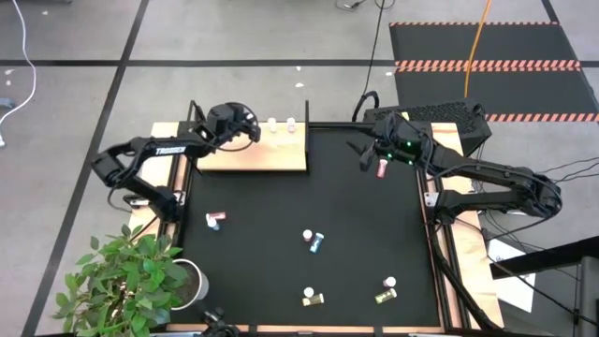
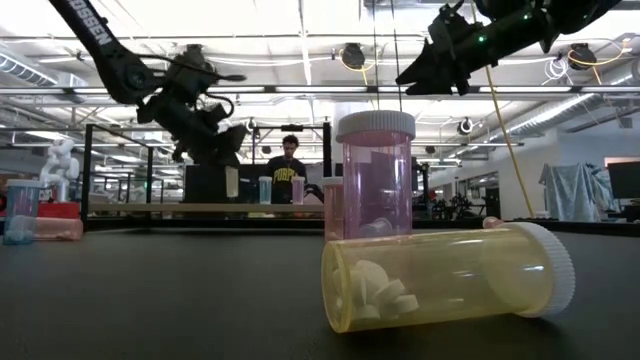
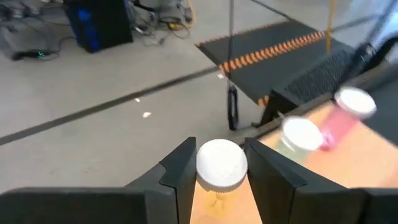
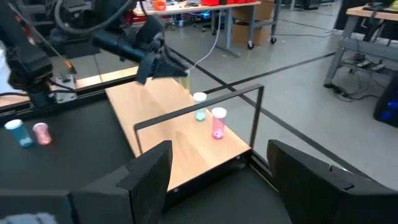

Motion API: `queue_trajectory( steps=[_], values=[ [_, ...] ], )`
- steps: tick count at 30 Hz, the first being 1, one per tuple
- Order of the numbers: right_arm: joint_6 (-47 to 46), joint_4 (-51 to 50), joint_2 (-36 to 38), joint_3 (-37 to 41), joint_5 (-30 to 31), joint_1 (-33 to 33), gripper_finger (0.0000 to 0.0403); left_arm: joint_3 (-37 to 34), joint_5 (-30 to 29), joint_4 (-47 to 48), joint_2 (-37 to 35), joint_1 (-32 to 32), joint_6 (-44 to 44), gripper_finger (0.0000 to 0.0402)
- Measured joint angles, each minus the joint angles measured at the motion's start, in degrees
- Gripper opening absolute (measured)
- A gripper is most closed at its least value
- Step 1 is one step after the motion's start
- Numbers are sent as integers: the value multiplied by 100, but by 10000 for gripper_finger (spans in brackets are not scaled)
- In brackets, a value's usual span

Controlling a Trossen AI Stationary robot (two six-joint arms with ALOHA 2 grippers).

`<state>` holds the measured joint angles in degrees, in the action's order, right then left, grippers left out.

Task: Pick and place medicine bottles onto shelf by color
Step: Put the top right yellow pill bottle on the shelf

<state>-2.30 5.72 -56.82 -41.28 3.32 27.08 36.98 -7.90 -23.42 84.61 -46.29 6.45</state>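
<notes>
Medicine bottles are split between shelf and mat. Left gripper [image 3: 219, 177] is over the shelf's [image 1: 253, 159] back edge w/ fingers [image 3: 179, 174] closed narrow on a yellow bottle [image 3: 221, 165], white cap up; whether its base touches the board can't be told. Beside it on the shelf stand a light blue bottle [image 3: 300, 138] and a pink bottle [image 3: 348, 115], both upright, near the same edge. Right gripper [image 4: 217, 180] hangs over the mat's [image 1: 356, 206] far right corner, jaws spread wide in its wrist view, nothing gripped; a pink bottle [image 1: 382, 169] lies on the mat just below it, appar. the next pick. Risks, as judged: (1) yellow bottle sits close to the back edge, so release while tilted or off-board could tip it or drop it behind the shelf; (2) opening fingers or retracting arm could clip the light blue neighbour, which stands near; (3) grip is high at the cap, so the bottle may swing or slip; (4) right arm reaching for shelf while left is there = collision risk. Count, high view: shelf 2 standing + 1 in the left gripper. Mat 9 loose, 4 standing, 5 appar. lying down: pink by the right gripper, pink [image 1: 213, 222] at left, blue [image 1: 314, 241] centre, yellow [image 1: 313, 297] and olive-yellow [image 1: 386, 294] near front. Total about 12: mostly pink and blue, some yellowish.
</notes>
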Motion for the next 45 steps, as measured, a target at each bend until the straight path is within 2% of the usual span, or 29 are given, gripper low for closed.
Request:
queue_trajectory(
  steps=[13, 45],
  values=[
    [-13, -4, 0, 0, -367, 152, 256, -3, -52, -223, 317, 57, 123, 129],
    [-186, -42, 0, -4, -369, 133, 256, -1, -112, -216, 317, 57, -523, 129]
  ],
)
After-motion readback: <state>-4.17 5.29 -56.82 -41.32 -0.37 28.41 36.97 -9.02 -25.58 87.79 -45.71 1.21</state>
